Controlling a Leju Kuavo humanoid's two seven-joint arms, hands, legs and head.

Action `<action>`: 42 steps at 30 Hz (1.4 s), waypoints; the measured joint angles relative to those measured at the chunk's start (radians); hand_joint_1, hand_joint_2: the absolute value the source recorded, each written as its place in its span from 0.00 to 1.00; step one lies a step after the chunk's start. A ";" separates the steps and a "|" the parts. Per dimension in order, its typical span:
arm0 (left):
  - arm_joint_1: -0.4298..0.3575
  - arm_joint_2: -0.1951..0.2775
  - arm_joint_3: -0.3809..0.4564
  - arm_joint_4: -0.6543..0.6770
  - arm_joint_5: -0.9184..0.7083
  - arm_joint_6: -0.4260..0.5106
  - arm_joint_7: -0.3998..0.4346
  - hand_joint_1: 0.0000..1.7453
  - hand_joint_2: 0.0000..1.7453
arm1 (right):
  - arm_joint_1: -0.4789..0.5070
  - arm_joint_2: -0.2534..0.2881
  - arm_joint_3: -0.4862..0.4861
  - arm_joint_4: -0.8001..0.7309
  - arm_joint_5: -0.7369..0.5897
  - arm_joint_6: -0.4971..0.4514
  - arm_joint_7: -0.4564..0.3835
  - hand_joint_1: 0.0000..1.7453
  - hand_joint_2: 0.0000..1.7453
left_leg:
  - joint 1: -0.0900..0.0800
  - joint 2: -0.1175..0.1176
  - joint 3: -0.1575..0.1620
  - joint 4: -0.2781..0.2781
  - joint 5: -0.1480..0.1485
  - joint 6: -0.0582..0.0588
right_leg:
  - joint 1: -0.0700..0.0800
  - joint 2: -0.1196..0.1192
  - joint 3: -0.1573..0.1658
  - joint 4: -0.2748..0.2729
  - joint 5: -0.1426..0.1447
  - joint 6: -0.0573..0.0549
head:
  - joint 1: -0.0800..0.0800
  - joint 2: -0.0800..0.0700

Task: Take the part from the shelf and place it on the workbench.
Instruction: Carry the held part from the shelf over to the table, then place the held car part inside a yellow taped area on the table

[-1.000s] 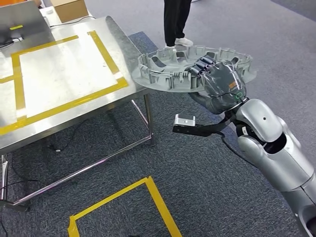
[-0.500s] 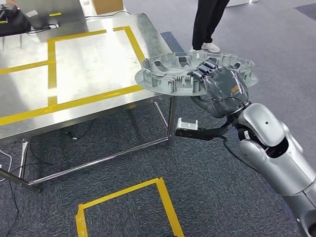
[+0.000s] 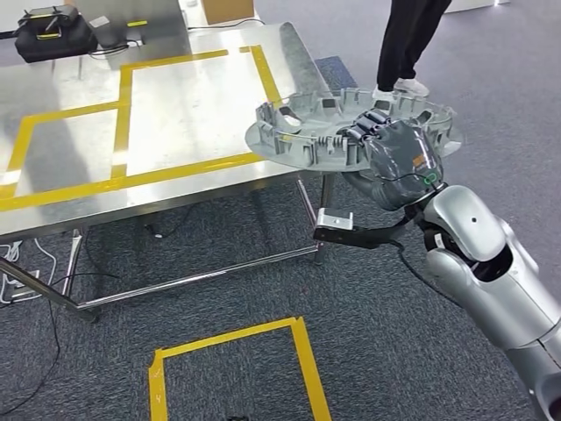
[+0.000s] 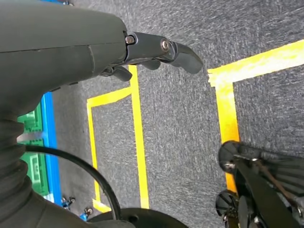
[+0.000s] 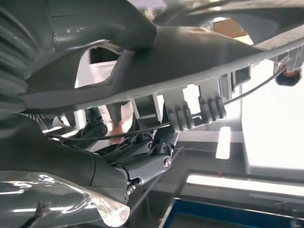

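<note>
Carpet [image 3: 371, 333] of grey weave lies nearest us, marked with a yellow tape rectangle [image 3: 231, 351]. Above it we see our silver right arm [image 3: 489, 263] reaching forward, its right hand [image 3: 397, 158] clasping the near rim of the round grey plastic wheel-cover part [image 3: 317, 127], fingers over the top and thumb beneath. We hold the part level in the air, overhanging the near corner of the steel tabletop [image 3: 198, 88], which carries yellow tape lines [image 3: 132, 180]. Our left hand [image 4: 71, 47] hangs over the carpet with its fingers extended, holding nothing. Beyond the part, a person's legs [image 3: 407, 44] stand on the carpet.
</note>
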 joint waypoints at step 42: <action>-0.003 -0.003 0.000 0.000 -0.040 0.013 -0.028 0.00 1.00 | 0.020 -0.004 -0.009 -0.005 0.011 -0.013 -0.001 1.00 1.00 | -0.004 -0.002 0.094 -0.194 0.047 0.041 | 0.003 0.027 -0.078 0.151 -0.084 0.040 | 0.006 0.000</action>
